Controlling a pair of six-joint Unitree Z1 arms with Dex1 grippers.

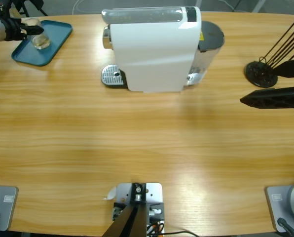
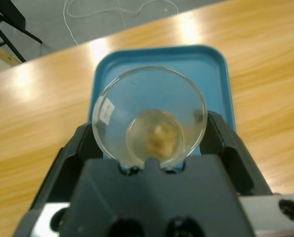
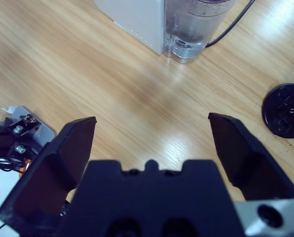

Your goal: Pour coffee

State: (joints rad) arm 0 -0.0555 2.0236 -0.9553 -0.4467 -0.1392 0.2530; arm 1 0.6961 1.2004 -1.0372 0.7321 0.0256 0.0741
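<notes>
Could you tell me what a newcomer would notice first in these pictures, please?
Probably the big white coffee machine standing at the table's far middle. Next, at the far left corner, the left gripper grips a clear glass tumbler holding a shallow layer of coffee above a blue tray. The right gripper hangs open over bare wood.

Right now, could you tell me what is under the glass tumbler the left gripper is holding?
The blue tray lies beneath the glass tumbler, held by the left gripper. Whether the tumbler touches the tray cannot be seen.
</notes>
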